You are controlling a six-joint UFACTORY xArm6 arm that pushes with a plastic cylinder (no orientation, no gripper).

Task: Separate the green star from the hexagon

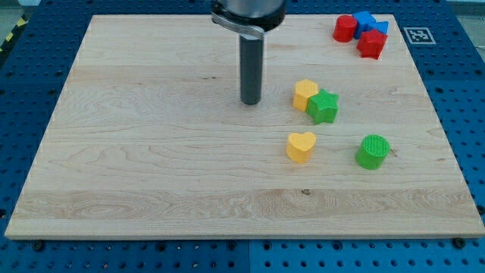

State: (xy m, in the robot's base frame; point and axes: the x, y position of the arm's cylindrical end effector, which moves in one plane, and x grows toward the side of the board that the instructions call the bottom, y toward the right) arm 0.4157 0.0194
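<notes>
The green star (324,106) lies right of the board's centre, touching the yellow hexagon (305,95), which sits just up and to the left of it. My tip (250,101) rests on the board to the left of both, about a block's width from the hexagon and touching neither.
A yellow heart (301,146) lies below the pair. A green cylinder (373,152) lies at the lower right. A red cylinder (345,28), a blue block (369,21) and a red star-like block (371,43) cluster at the top right corner of the wooden board (151,152).
</notes>
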